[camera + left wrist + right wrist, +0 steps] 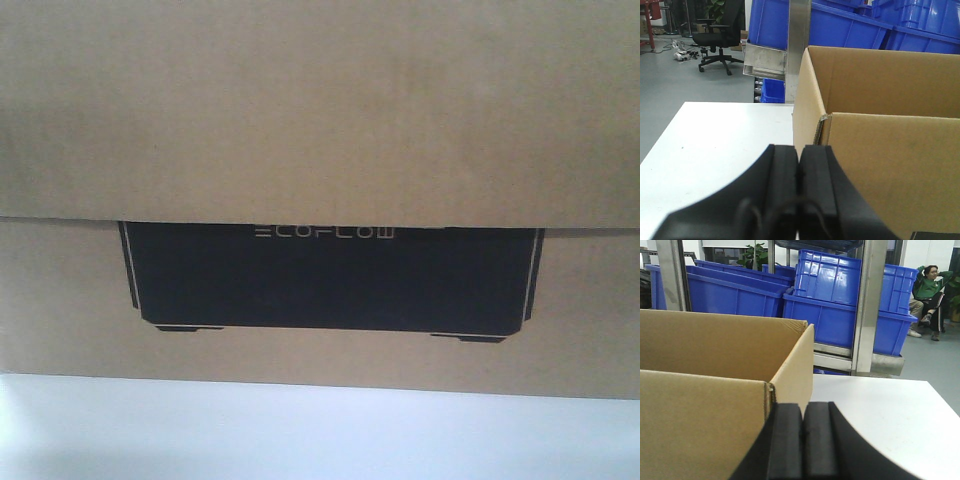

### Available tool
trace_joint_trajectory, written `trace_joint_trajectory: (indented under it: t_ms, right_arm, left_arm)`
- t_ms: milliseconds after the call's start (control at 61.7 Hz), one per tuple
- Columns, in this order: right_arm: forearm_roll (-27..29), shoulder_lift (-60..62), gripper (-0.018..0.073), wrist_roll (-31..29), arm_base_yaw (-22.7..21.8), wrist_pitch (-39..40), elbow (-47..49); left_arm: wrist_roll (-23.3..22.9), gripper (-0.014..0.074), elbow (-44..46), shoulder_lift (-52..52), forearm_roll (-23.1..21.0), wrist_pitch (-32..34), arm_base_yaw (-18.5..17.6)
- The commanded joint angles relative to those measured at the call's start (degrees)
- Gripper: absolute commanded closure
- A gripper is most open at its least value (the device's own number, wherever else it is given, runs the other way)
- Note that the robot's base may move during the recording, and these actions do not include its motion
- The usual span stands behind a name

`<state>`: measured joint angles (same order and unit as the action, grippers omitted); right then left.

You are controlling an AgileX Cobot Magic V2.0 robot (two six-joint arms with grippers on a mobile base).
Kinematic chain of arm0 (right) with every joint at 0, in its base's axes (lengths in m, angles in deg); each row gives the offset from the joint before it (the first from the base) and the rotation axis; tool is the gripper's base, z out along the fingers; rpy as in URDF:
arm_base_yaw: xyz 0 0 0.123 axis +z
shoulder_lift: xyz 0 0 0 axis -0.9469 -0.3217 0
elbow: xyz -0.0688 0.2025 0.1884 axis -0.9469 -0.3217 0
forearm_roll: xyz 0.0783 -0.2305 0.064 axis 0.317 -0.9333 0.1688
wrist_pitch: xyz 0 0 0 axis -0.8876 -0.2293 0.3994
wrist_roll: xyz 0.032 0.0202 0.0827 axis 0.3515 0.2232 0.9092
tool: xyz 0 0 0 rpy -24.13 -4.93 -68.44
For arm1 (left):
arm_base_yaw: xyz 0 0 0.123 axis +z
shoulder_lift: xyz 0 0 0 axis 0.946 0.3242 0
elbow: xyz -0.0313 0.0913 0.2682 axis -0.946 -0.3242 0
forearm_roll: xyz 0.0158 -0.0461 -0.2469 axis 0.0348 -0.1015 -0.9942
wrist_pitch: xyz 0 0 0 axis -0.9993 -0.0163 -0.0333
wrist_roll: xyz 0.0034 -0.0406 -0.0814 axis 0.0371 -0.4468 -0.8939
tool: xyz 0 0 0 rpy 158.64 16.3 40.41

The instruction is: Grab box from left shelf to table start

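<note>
Cardboard box [320, 120] fills nearly the whole front view, standing on the white table [320, 435], whose bare surface shows as a pale strip below the carton's lower edge. On its brown face a black rectangular panel [330, 275] carries faint "ECOFLOW" lettering along its top, partly tucked under the edge of the upper flap. In the left wrist view, the left pincer [799, 200] sits low in the foreground with its two black pads pressed flat against each other, nothing between them, just beside the carton's near corner; the box [880, 150] stands open-topped to its right, and the table [715, 145] stretches away to the left. Behind it stand a steel shelf upright [800, 40] and blue plastic bins [855, 25], with a black office chair [717, 37] on the grey floor farther off. In the right wrist view, the box [705, 410] occupies the left side, its inner wall and open top visible, while the right pincer [802, 445] rests close to the carton's corner, its pads likewise shut together and gripping nothing. The table [890, 415] extends to the right; beyond it are more blue bins [840, 295], a steel post [867, 305], and a seated person in green [930, 290].
</note>
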<state>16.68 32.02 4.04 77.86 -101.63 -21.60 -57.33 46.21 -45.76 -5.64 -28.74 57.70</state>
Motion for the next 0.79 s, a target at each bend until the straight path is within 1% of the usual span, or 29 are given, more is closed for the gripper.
trace_joint_trajectory:
  t_ms: [0,292,356,389,454,486,535,632,697,777]
  right_arm:
    - [-1.00,-0.64,0.0539,-0.61,0.04,5.99,0.88]
    - [-1.00,-0.64,0.0539,-0.61,0.04,6.78,-0.69]
    - [0.42,-0.64,0.0539,-0.98,0.04,7.04,-1.76]
    - [3.01,-0.64,0.0539,-2.10,0.04,7.66,-2.62]
    - [9.22,-0.44,0.0539,-8.01,0.04,9.98,-4.98]
    - [11.10,-0.25,0.0539,-11.44,0.04,11.54,-6.20]
    - [11.40,0.10,0.0539,-13.96,-0.01,13.71,-7.93]
    - [11.40,0.52,0.0539,-11.96,-1.22,17.38,-10.55]
    - [11.40,0.94,0.0539,-8.88,-2.86,17.46,-12.24]
    - [11.35,1.32,0.0539,-7.83,-3.87,18.69,-14.60]
  left_arm:
    - [-0.41,0.0643,1.64,0.31,0.36,5.32,-0.26]
    - [-0.41,0.0643,1.64,0.31,0.36,5.32,-0.26]
    - [-0.41,0.0643,1.64,0.31,0.36,5.32,-0.26]
    - [-0.41,0.0643,1.64,0.31,0.36,5.32,-0.26]
    - [-0.41,0.0643,1.64,0.31,0.36,5.32,-0.26]
    - [-0.41,0.0643,1.64,0.31,0.36,5.32,-0.26]
    - [-0.41,0.0643,1.64,0.31,0.36,5.32,-0.26]
    - [-0.41,0.0643,1.64,0.31,0.36,5.32,-0.26]
    - [-0.41,0.0643,1.64,0.31,0.36,5.32,-0.26]
    - [-0.41,0.0643,1.64,0.31,0.36,5.32,-0.26]
